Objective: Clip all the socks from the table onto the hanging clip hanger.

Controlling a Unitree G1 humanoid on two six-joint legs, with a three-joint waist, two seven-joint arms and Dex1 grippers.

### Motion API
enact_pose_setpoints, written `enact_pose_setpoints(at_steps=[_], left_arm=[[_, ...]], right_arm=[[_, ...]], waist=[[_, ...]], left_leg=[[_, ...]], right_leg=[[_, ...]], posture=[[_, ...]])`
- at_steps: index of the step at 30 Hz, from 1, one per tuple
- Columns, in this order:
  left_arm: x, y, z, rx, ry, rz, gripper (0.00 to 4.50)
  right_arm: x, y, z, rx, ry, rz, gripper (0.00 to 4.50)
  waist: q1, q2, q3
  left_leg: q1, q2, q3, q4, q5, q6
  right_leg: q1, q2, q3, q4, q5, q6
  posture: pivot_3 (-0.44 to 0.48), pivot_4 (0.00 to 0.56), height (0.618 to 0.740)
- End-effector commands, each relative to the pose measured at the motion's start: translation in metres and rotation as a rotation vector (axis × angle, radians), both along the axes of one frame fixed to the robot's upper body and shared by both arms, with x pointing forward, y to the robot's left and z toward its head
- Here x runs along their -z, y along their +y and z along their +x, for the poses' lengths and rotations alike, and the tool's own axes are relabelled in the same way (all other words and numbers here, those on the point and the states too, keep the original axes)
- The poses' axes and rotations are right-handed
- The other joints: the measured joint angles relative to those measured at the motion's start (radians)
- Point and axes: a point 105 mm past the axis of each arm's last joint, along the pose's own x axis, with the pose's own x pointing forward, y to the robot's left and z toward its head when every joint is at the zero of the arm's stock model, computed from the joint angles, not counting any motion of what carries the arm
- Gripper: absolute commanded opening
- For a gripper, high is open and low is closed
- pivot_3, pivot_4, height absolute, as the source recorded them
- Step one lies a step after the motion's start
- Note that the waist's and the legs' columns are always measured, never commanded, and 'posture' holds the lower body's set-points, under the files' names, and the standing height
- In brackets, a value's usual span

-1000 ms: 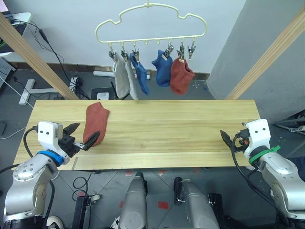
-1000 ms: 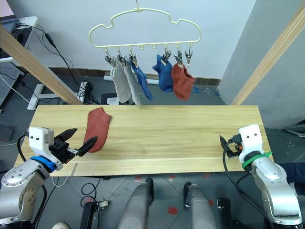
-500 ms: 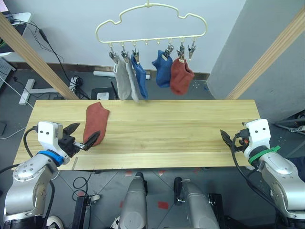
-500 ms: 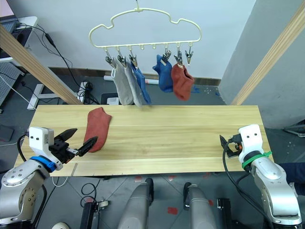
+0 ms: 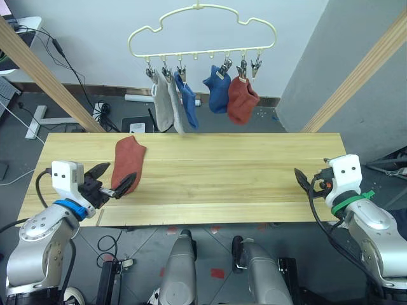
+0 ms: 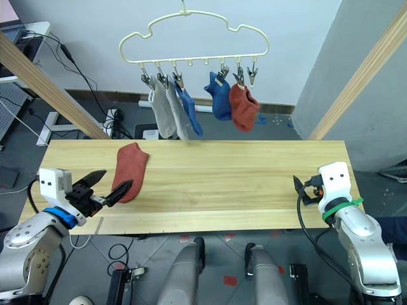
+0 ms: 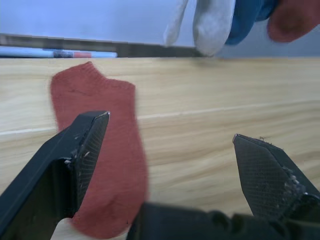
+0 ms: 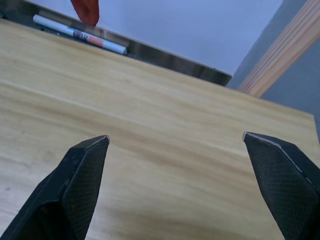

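Over the desk (image 5: 222,190), from the head views, you had the clip hanger (image 5: 202,32) hanging above the far edge with five socks clipped on: two light grey socks (image 5: 164,105), two blue socks (image 5: 218,92) and one rust-red sock (image 5: 242,101). The rightmost clip (image 5: 256,63) held nothing. The other rust-red sock, the loose red sock (image 5: 128,162), lay flat on the desk's left part, toe end toward the near edge. Your left hand (image 5: 113,184) sat low at the near-left edge, fingers spread wide, one fingertip (image 5: 129,180) over the loose red sock's near end; I couldn't tell if it touched. Your right hand (image 5: 304,182) was at the near-right edge, well apart from any sock, spread open and holding nothing.

Left wrist view: both fingers were wide apart, nothing between them. The loose red sock lay flat on the planks beside one finger (image 7: 75,155), partly behind it. The hung grey, blue and red socks dangled past the far edge.

Right wrist view: fingers wide apart over bare planks, gripping nothing. The tip of the hung rust-red sock showed beyond the far edge, with a white tube-like thing (image 8: 80,35) on the floor behind.
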Motion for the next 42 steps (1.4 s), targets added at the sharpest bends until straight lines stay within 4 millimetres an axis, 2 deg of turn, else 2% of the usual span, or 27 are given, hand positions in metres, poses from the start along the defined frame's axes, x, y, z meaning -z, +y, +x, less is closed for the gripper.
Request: enact_pose_setpoints(at_steps=[1,4,6,8,12,14,15,16,19,28,32,38,42], left_arm=[[-0.039,-0.032,-0.005,0.125,-0.130,-0.022,4.50],[-0.056,-0.049,-0.003,0.192,-0.184,-0.024,4.50],[-0.063,-0.054,0.000,0.207,-0.207,-0.019,4.50],[-0.074,-0.062,0.004,0.235,-0.244,-0.025,4.50],[-0.087,-0.080,0.008,0.311,-0.287,-0.032,4.50],[-0.092,-0.086,0.010,0.337,-0.300,-0.042,4.50],[-0.095,-0.089,0.011,0.350,-0.307,-0.047,4.50],[-0.096,-0.090,0.011,0.357,-0.312,-0.051,4.50],[-0.101,-0.095,0.013,0.376,-0.324,-0.061,4.50],[-0.109,-0.100,0.016,0.415,-0.360,-0.047,4.50],[-0.117,-0.100,0.016,0.419,-0.382,-0.049,4.50],[-0.121,-0.101,0.017,0.415,-0.404,-0.050,4.50],[-0.125,-0.102,0.017,0.414,-0.420,-0.051,4.50]], right_arm=[[-0.030,0.023,0.002,-0.018,-0.122,0.017,4.49],[-0.046,0.040,0.009,-0.032,-0.184,0.058,4.49],[-0.055,0.047,0.013,-0.033,-0.213,0.087,4.49],[-0.068,0.057,0.020,-0.029,-0.254,0.110,4.14],[-0.089,0.080,0.034,-0.044,-0.328,0.167,4.14],[-0.098,0.086,0.042,-0.027,-0.363,0.201,3.82],[-0.101,0.090,0.045,-0.024,-0.375,0.215,3.82],[-0.103,0.092,0.048,-0.022,-0.382,0.223,3.34],[-0.107,0.096,0.057,-0.008,-0.400,0.227,2.37],[-0.125,0.116,0.084,-0.003,-0.459,0.274,2.37],[-0.140,0.126,0.095,-0.021,-0.498,0.300,2.37],[-0.157,0.137,0.104,-0.039,-0.545,0.325,2.37],[-0.161,0.140,0.110,-0.035,-0.552,0.327,2.37]], waist=[[0.000,0.000,0.000],[0.000,0.000,0.000],[0.000,0.000,0.000],[0.000,0.000,0.000],[-0.002,0.000,0.000],[-0.002,0.000,0.000],[-0.002,0.000,0.000],[-0.002,0.000,0.000],[-0.002,0.000,0.000],[-0.003,0.000,0.000],[-0.002,0.000,0.000],[-0.002,0.000,0.000],[-0.001,0.000,0.000]], left_leg=[[0.000,0.000,0.000,0.000,0.000,0.000],[0.000,0.000,-0.001,0.000,0.001,0.000],[0.000,0.000,0.000,0.000,0.001,-0.001],[0.000,0.000,-0.001,0.000,0.001,-0.001],[0.000,0.000,-0.001,0.000,0.001,-0.001],[0.000,0.000,-0.001,0.000,0.001,-0.001],[0.000,0.000,-0.001,0.000,0.001,-0.001],[0.000,0.000,-0.001,0.000,0.001,-0.001],[-0.001,0.000,-0.002,0.000,0.001,-0.001],[-0.001,0.000,-0.002,0.000,0.001,-0.001],[-0.001,0.000,-0.002,0.000,0.001,-0.001],[-0.001,0.000,-0.002,-0.001,0.001,-0.001],[-0.001,0.000,-0.002,-0.001,0.001,-0.001]], right_leg=[[0.000,0.000,0.000,0.000,0.000,0.000],[0.000,0.001,0.000,0.001,0.000,0.000],[0.000,0.001,0.001,0.001,0.000,0.000],[0.000,0.001,0.001,0.000,0.000,0.000],[0.000,0.002,0.000,0.001,0.000,0.000],[0.000,0.002,0.000,0.001,0.000,0.000],[0.000,0.002,0.000,0.001,0.000,0.000],[0.000,0.002,0.000,0.000,0.000,0.000],[0.000,0.002,0.000,0.000,0.000,0.000],[-0.001,0.002,0.000,0.000,0.000,0.000],[-0.001,0.003,-0.001,0.001,0.000,0.000],[0.000,0.003,-0.001,0.000,0.000,0.000],[-0.001,0.003,-0.001,0.000,0.001,0.000]], posture=[[0.222,0.374,0.740],[0.222,0.374,0.740],[0.217,0.381,0.740],[0.210,0.384,0.740],[0.213,0.383,0.740],[0.211,0.382,0.740],[0.211,0.382,0.740],[0.211,0.382,0.740],[0.212,0.385,0.740],[0.214,0.382,0.740],[0.229,0.377,0.740],[0.236,0.374,0.740],[0.244,0.371,0.740]])
